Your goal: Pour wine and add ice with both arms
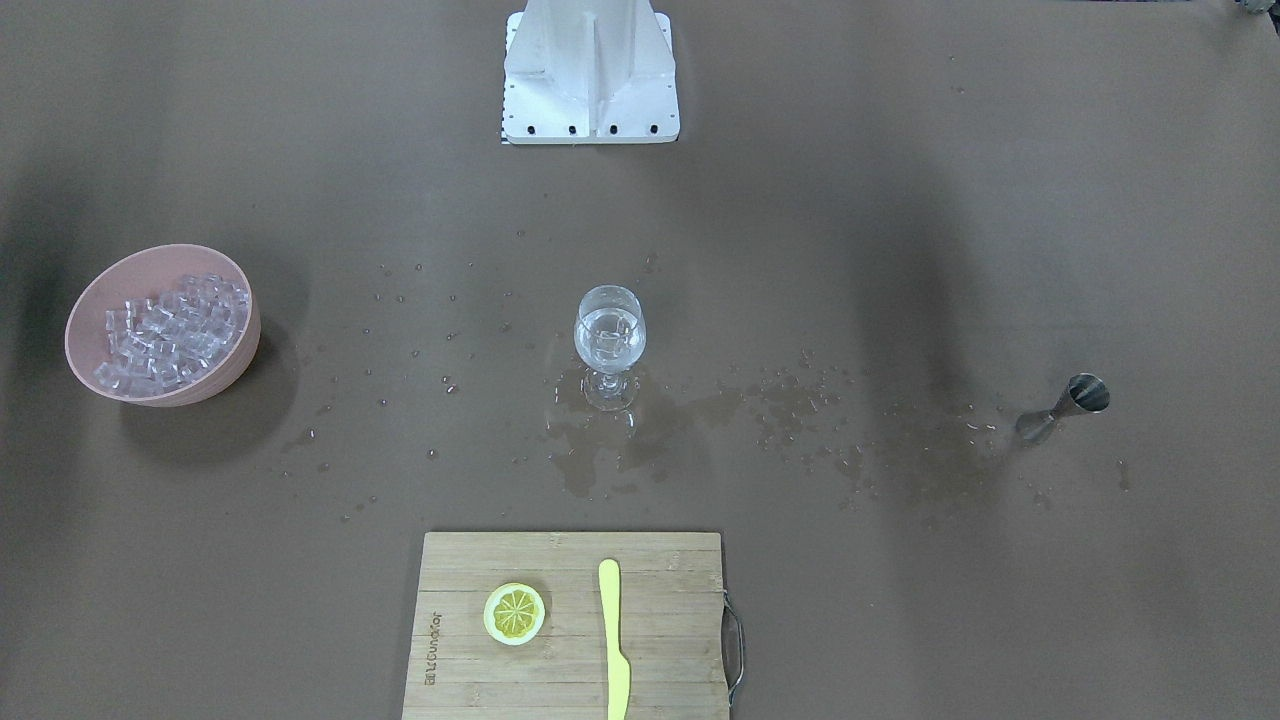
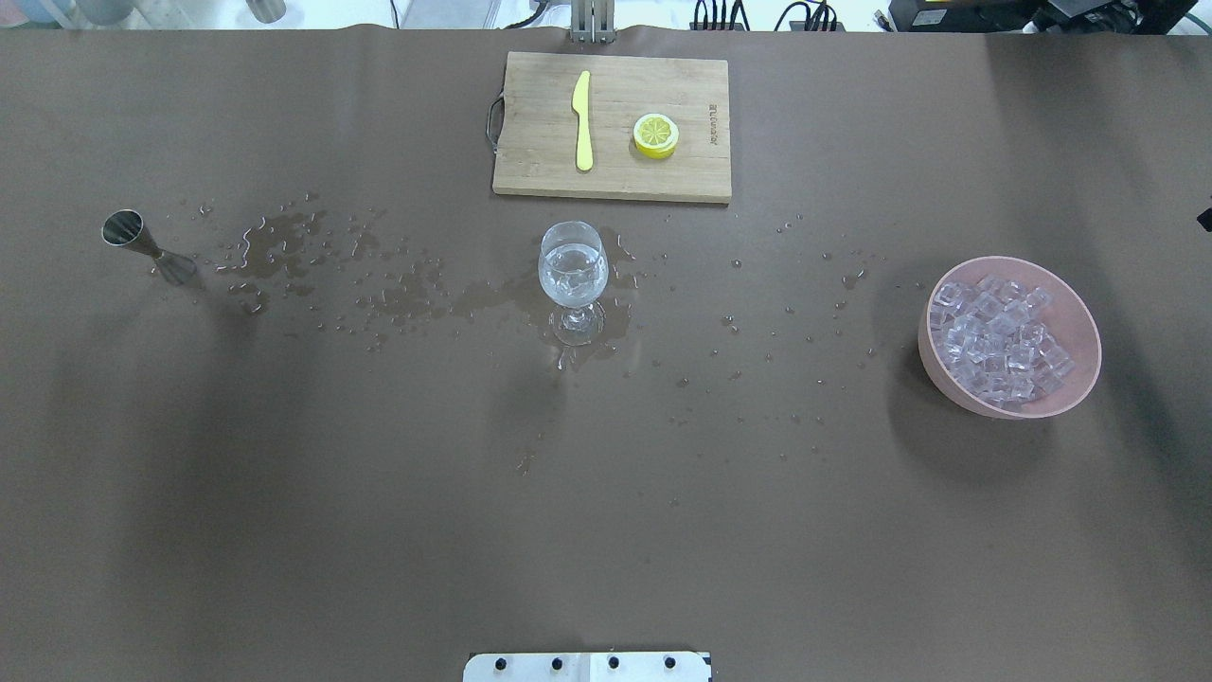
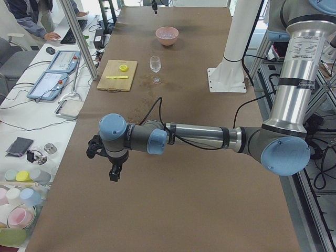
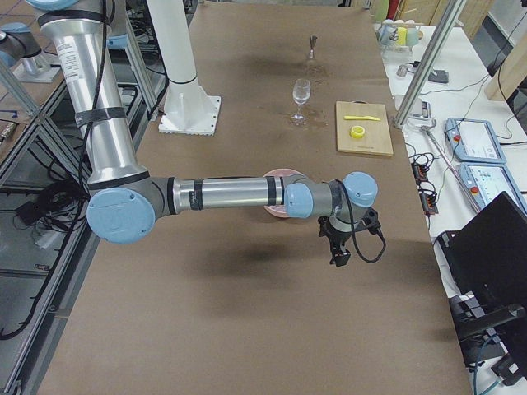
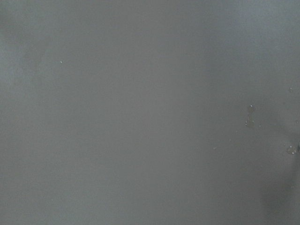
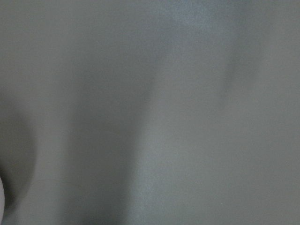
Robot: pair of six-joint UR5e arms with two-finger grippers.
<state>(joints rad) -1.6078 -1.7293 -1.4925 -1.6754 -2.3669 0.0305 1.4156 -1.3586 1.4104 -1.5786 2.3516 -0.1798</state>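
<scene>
A wine glass (image 1: 610,340) stands mid-table and holds clear liquid, the wine; it also shows in the overhead view (image 2: 572,275). The ice (image 1: 170,330) fills a pink bowl (image 1: 90,310), which also shows in the overhead view (image 2: 1070,313). A steel jigger (image 1: 1070,405) sits alone at the other end. The near arm in the exterior left view ends in my left gripper (image 3: 113,173), above bare table beyond the jigger. The near arm in the exterior right view ends in my right gripper (image 4: 338,255), past the bowl. I cannot tell whether either is open or shut.
A wooden cutting board (image 2: 530,161) with a lemon slice (image 2: 655,134) and a yellow knife (image 2: 582,121) lies at the far edge. Spilled drops and wet patches (image 2: 284,237) spread between jigger and glass. The white stand (image 1: 590,70) is at the robot's side.
</scene>
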